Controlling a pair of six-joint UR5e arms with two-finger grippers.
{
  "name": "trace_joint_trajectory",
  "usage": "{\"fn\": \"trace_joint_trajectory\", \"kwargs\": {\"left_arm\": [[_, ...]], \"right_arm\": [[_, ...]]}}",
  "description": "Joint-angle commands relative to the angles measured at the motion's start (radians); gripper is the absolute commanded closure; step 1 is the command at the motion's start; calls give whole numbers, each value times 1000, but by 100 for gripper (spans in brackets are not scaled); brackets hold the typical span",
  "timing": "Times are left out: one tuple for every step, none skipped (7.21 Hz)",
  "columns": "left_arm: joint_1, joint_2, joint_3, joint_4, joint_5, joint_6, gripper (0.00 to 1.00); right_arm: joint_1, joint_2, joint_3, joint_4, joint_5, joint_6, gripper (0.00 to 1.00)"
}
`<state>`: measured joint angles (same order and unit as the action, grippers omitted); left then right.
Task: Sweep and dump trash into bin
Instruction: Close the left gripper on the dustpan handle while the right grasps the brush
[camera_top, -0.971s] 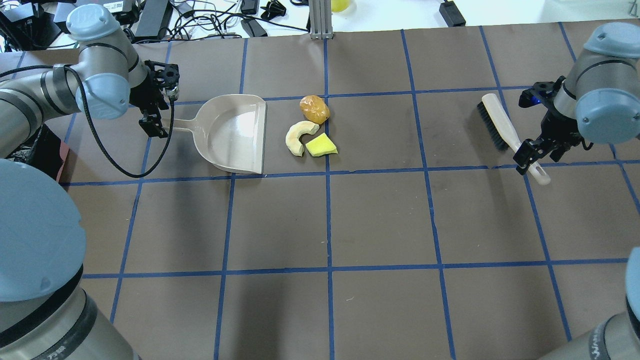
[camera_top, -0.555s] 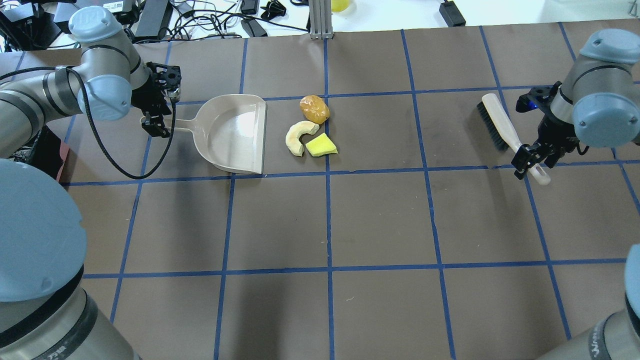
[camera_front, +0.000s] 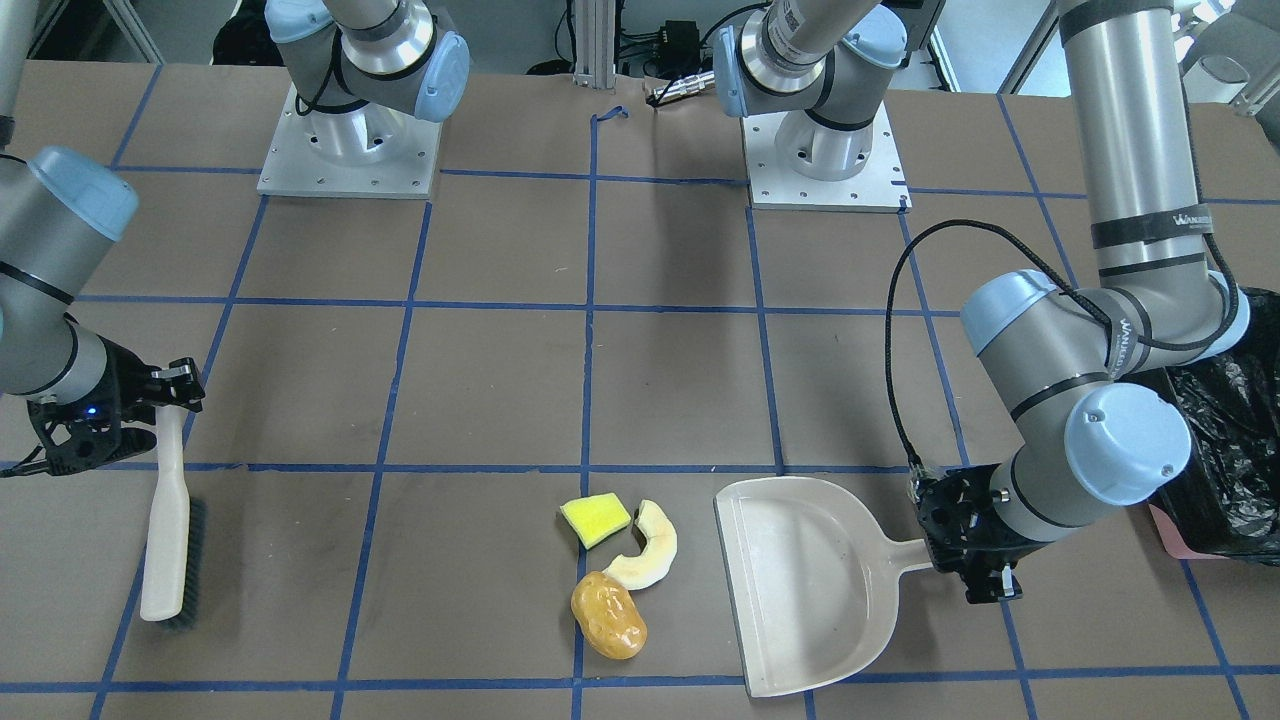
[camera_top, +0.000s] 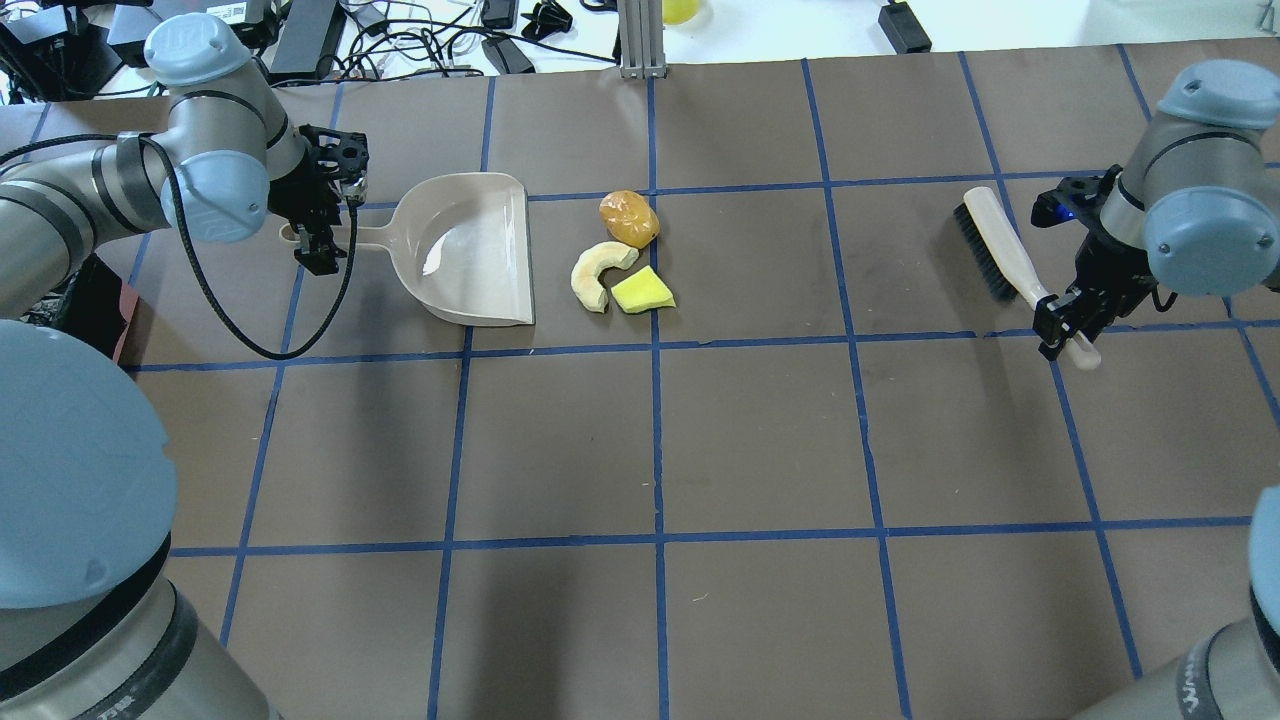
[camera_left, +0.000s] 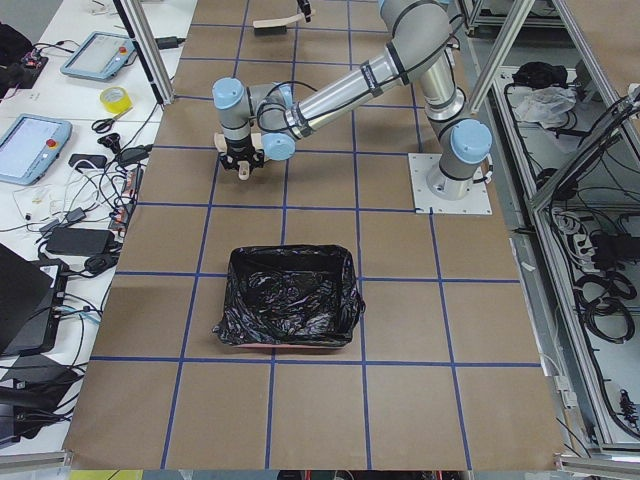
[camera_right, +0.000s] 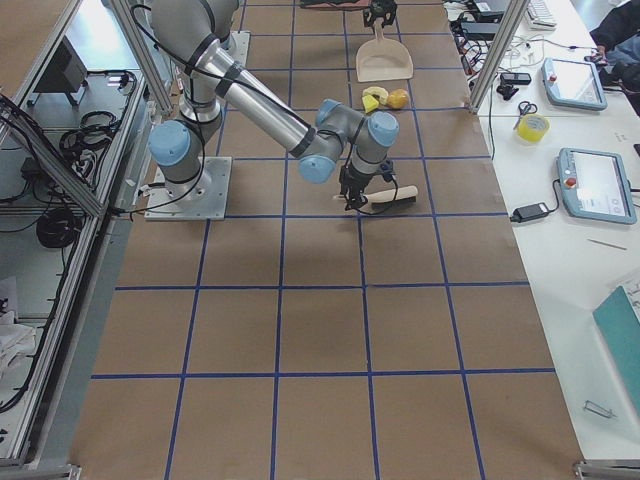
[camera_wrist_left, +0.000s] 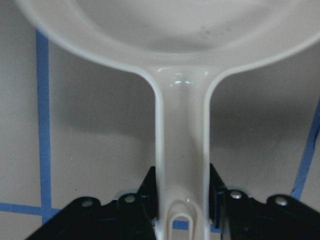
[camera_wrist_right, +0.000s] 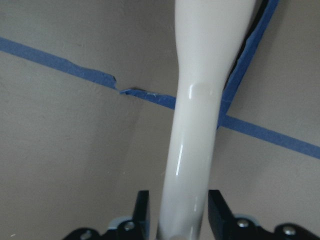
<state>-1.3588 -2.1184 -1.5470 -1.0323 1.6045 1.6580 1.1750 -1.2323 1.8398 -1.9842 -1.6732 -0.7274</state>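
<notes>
Left fingers (camera_wrist_left: 149, 197) grip beige plastic dustpan (camera_top: 470, 250), right fingers (camera_wrist_right: 141, 210) closing around white-handled bristle brush (camera_top: 990, 245); yellow wedge (camera_top: 642, 291), cream crescent (camera_top: 595, 272), amber lump (camera_top: 629, 218) unswept; sweep, dump remain.

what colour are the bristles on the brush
Black, under a cream handle. The brush shows best in the overhead view.

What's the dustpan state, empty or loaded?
Empty. The dustpan is bare inside; the orange lump, cream crescent and yellow wedge all lie on the table just off its open edge.
</notes>
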Motion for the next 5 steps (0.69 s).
{"fn": "trace_joint_trajectory", "kwargs": {"left_arm": [[-2,0,1,0,0,0,79],[-2,0,1,0,0,0,79],[-2,0,-1,0,2,-3,79],[-2,0,1,0,5,-4,75],[-2,-2,1,1,5,-3,69]], "right_arm": [[0,-1,-8,2,1,9,100],[2,-1,-8,-1,1,12,100],[5,-3,-13,-4,1,16,100],[18,-7,-13,-2,16,99,100],[52,-15,-13,5,23,220,100]]}}
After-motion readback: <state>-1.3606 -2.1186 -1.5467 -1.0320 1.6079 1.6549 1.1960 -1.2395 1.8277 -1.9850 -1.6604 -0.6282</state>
